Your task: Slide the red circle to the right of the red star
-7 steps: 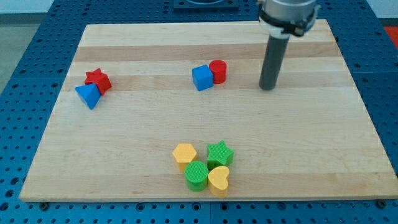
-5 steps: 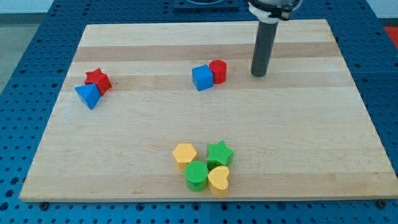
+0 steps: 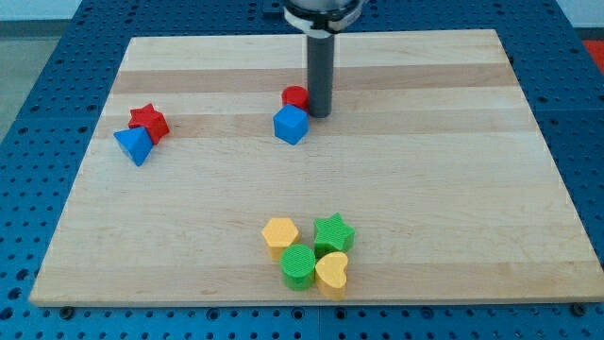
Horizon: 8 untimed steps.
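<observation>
The red circle (image 3: 295, 96) lies at the board's upper middle, touching the top of a blue cube (image 3: 291, 125). My tip (image 3: 320, 114) rests against the red circle's right side, just to the upper right of the blue cube. The red star (image 3: 148, 120) sits far to the view's left, touching a blue triangle (image 3: 134, 145) below it.
A cluster sits near the board's bottom middle: a yellow hexagon (image 3: 279, 233), a green star (image 3: 333, 231), a green circle (image 3: 298, 265) and a yellow heart (image 3: 332, 271). The wooden board (image 3: 453, 189) lies on a blue pegboard.
My tip has moved left from the board's upper right and reached the red circle. The red circle and blue cube have slid left, the cube now sitting below the circle.
</observation>
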{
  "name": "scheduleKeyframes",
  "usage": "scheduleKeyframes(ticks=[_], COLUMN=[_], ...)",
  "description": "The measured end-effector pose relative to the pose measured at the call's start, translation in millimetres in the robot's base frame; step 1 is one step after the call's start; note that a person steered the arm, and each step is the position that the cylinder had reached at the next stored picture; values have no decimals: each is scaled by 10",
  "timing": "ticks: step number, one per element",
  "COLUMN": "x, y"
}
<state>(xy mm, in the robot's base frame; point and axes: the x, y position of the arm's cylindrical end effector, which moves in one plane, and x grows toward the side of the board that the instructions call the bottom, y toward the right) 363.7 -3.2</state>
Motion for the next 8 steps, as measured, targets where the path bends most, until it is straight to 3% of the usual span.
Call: scheduleKeyframes(ticks=[3, 4, 5, 6, 8], x=[0, 65, 9, -241, -402], y=[-633, -633, -267, -260, -690])
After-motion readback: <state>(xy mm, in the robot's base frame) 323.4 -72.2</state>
